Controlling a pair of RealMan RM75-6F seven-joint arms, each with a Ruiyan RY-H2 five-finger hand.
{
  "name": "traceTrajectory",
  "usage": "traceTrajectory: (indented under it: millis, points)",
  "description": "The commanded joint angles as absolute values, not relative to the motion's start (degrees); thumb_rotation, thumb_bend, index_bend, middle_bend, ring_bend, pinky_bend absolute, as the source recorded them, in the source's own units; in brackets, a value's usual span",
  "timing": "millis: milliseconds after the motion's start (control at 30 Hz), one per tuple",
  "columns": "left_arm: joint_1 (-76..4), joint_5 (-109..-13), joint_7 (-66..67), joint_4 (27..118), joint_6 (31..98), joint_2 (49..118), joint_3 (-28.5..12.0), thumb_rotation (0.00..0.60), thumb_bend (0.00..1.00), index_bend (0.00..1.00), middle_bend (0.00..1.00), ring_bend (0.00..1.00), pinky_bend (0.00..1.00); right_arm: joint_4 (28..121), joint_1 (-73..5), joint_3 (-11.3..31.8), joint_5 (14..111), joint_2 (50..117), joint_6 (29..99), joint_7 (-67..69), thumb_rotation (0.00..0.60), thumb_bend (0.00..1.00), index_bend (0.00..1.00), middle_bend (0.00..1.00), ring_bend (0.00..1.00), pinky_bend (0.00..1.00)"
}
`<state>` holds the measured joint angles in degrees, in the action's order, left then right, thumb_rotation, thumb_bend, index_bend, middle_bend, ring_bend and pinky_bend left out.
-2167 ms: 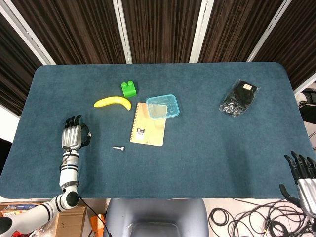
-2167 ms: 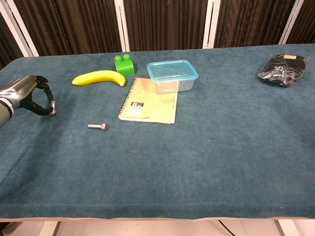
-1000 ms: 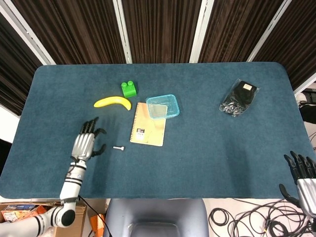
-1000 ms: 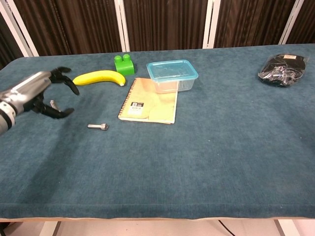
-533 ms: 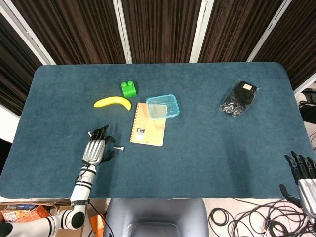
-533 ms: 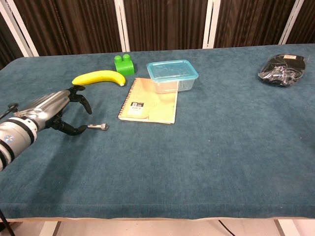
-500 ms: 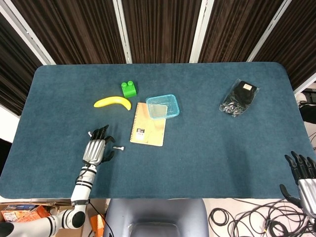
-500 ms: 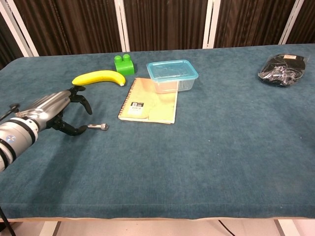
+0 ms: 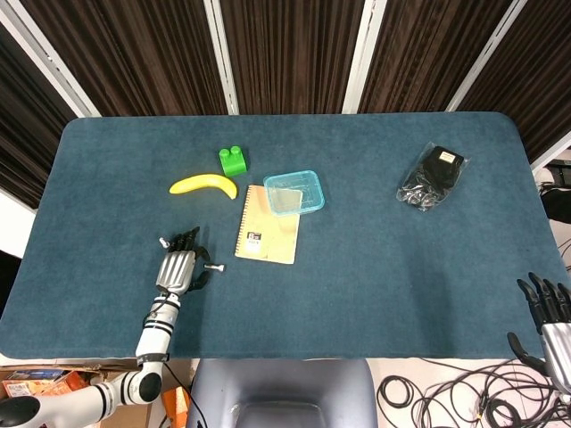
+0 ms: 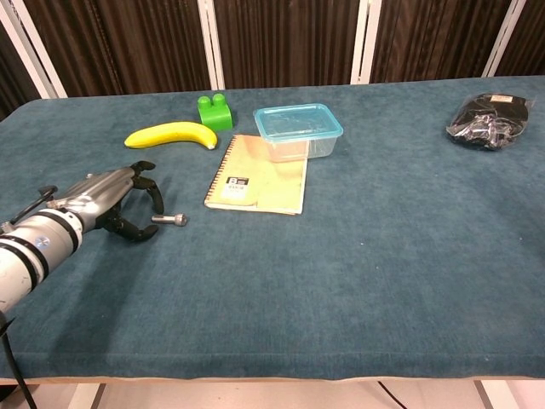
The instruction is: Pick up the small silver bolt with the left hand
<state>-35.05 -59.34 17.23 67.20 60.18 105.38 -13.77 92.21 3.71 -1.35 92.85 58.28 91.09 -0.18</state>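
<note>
The small silver bolt [image 9: 215, 267] [image 10: 171, 220] lies flat on the blue table cloth, left of the notebook. My left hand [image 9: 180, 266] [image 10: 115, 204] hovers low right beside it, fingers apart and curved around the bolt's left end, holding another small silver bolt in its rear fingers; whether a fingertip touches the one on the cloth I cannot tell. My right hand [image 9: 546, 316] shows only in the head view, off the table's near right corner, fingers spread and empty.
A yellow banana [image 9: 204, 185] and a green block [image 9: 233, 160] lie behind the bolt. A spiral notebook [image 9: 268, 236] sits to its right with a clear plastic box [image 9: 293, 192] on its far corner. A black bag [image 9: 432, 176] rests far right.
My left hand has slid right and down to the bolt, its fingers now bracketing the bolt's left end. The bolt and the right hand have not moved.
</note>
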Motion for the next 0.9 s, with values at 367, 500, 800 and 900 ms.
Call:
traceTrajectory:
  millis: [367, 500, 800, 900]
  points:
    - [-35.41, -59.39, 17.64, 66.76, 59.43, 105.71, -13.60, 0.600, 0.35, 0.53, 0.00, 0.00, 0.03, 92.22, 3.85, -1.40, 92.92, 58.16, 91.30, 0.09, 0.600, 0.29, 0.00, 0.00, 0.00, 0.04]
    - [-35.33, -58.95, 18.25, 67.29, 59.38, 105.39, -13.64, 0.600, 0.35, 0.54, 0.00, 0.00, 0.03, 92.14, 3.85, -1.42, 92.96, 58.16, 91.29, 0.12, 0.600, 0.29, 0.00, 0.00, 0.00, 0.04]
    - [-35.32, -59.24, 18.57, 68.37, 59.96, 104.83, -13.78, 0.600, 0.37, 0.58, 0.00, 0.00, 0.03, 92.22, 3.85, -1.42, 92.92, 58.21, 91.22, -0.09, 0.600, 0.29, 0.00, 0.00, 0.00, 0.04]
    - [-35.32, -59.18, 19.12, 68.90, 60.27, 104.51, -13.84, 0.600, 0.37, 0.58, 0.00, 0.00, 0.03, 92.18, 3.84, -1.44, 92.99, 58.23, 91.22, -0.15, 0.600, 0.29, 0.00, 0.00, 0.00, 0.04]
